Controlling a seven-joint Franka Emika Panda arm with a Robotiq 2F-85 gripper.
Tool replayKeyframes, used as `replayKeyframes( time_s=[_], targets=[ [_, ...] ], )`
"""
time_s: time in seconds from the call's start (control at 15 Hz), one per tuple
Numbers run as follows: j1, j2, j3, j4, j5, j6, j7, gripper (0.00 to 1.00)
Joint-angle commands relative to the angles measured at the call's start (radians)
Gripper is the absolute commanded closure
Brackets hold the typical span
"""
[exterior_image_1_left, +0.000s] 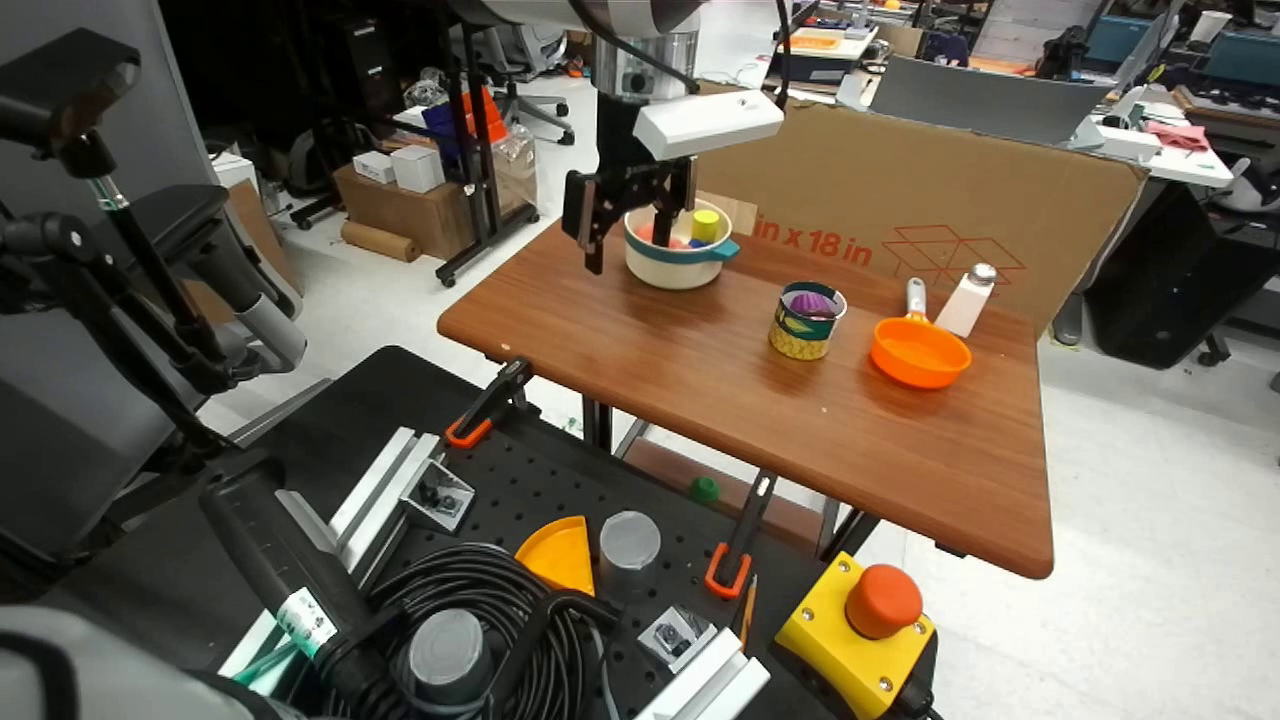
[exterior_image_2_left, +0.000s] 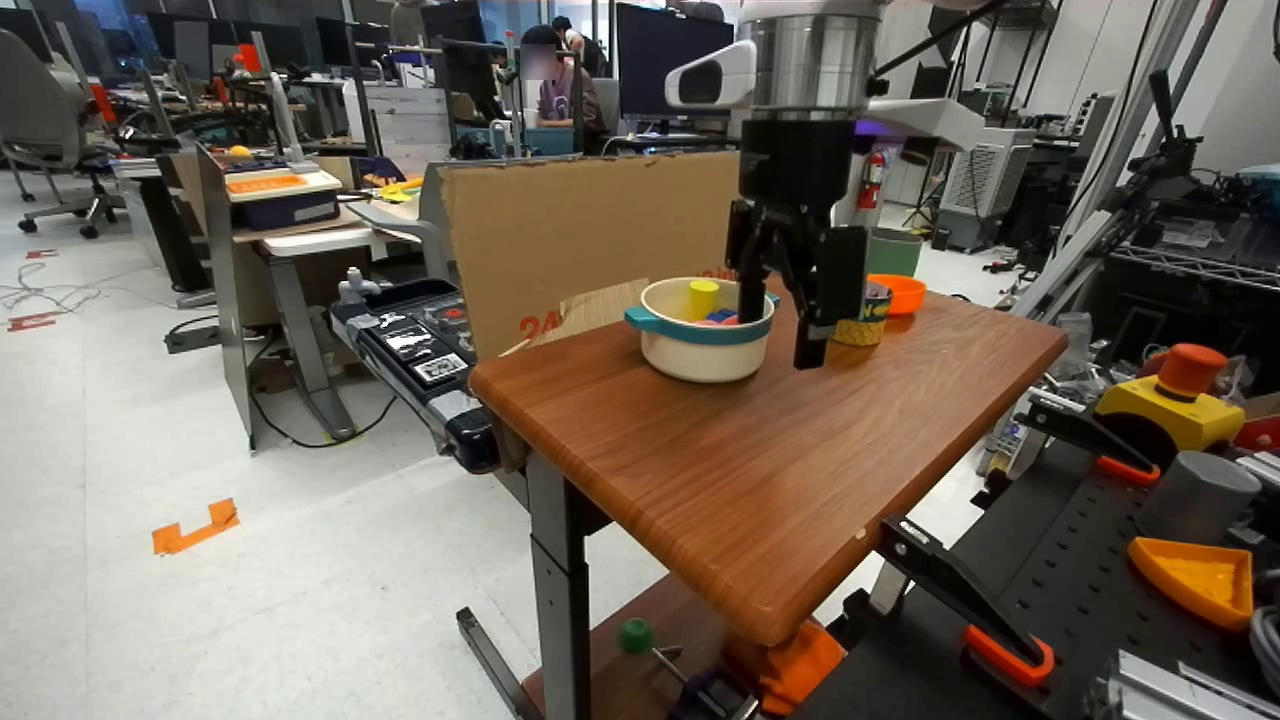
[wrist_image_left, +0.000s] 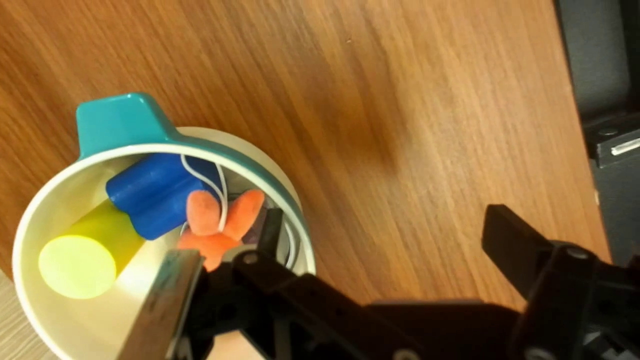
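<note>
My gripper (exterior_image_1_left: 628, 248) is open with nothing between its fingers; it also shows in the wrist view (wrist_image_left: 385, 220). Its fingers straddle the wall of a cream pot (exterior_image_1_left: 668, 272) with a teal band and handles. One finger reaches inside the pot; the other hangs outside above the table. I cannot tell whether the inner finger touches anything. In the wrist view the pot (wrist_image_left: 250, 162) holds a yellow cylinder (wrist_image_left: 77, 265), a blue lobed block (wrist_image_left: 160, 192) and an orange plush with two ears (wrist_image_left: 202, 212) and a white string. Part of the pot's contents is hidden behind the gripper.
A patterned can (exterior_image_1_left: 800, 338) with a purple thing (exterior_image_1_left: 812, 304) inside stands on the wooden table (exterior_image_1_left: 700, 370). Beyond are an orange pan (exterior_image_1_left: 918, 355) and a white shaker (exterior_image_1_left: 966, 302). A cardboard panel (exterior_image_1_left: 850, 170) stands along the back edge. Clamps (exterior_image_1_left: 740, 540) grip the front edge.
</note>
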Motion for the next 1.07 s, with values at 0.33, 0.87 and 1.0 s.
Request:
replayKeyframes(
  time_s=[0.33,0.87,1.0],
  targets=[
    [0.014,-0.104,-0.006,-0.110,0.004,0.022,-0.118,0.00],
    [0.026,-0.149,-0.014,-0.137,0.015,0.017,-0.139,0.00],
    [0.027,-0.151,-0.016,-0.131,0.022,0.017,-0.137,0.00]
  ],
)
